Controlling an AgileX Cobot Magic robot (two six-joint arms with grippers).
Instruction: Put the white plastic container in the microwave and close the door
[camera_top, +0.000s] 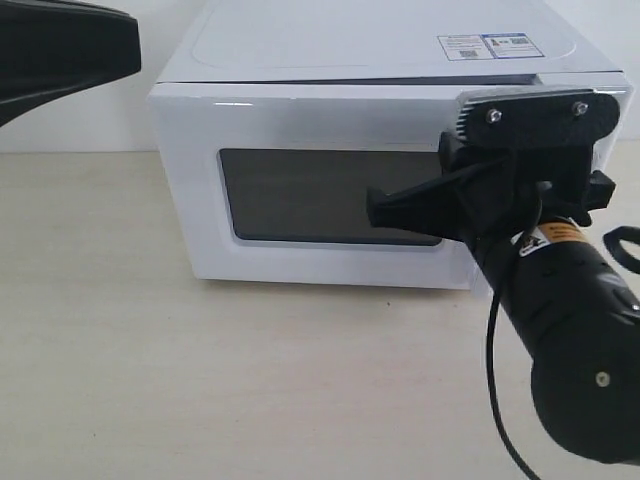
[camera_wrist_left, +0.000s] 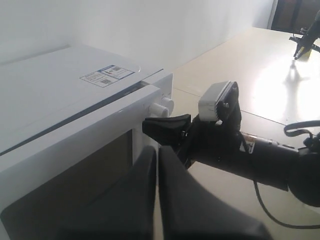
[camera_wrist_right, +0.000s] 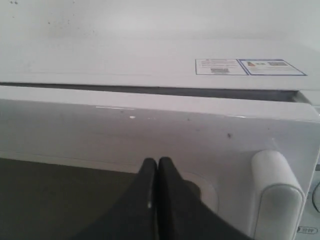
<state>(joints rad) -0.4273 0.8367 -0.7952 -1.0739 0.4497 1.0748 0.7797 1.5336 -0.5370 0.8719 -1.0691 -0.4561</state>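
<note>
The white microwave (camera_top: 330, 60) stands at the back of the table with its door (camera_top: 200, 200) nearly flush; a thin dark gap runs along the door's top edge (camera_wrist_right: 150, 91). My right gripper (camera_top: 378, 208) is shut and empty, its tips against the door front by the dark window (camera_top: 300, 195), just beside the white bar handle (camera_wrist_right: 275, 192). In the right wrist view the right gripper (camera_wrist_right: 158, 162) touches the door. My left gripper (camera_wrist_left: 157, 152) is shut and empty, held off to the left of the microwave. The white plastic container is out of view.
Stickers (camera_top: 490, 46) lie on the microwave's top. A round dial (camera_wrist_left: 162, 106) shows on its right panel. The beige table (camera_top: 200, 380) stretches in front. A black cable (camera_top: 495, 390) hangs from the right arm.
</note>
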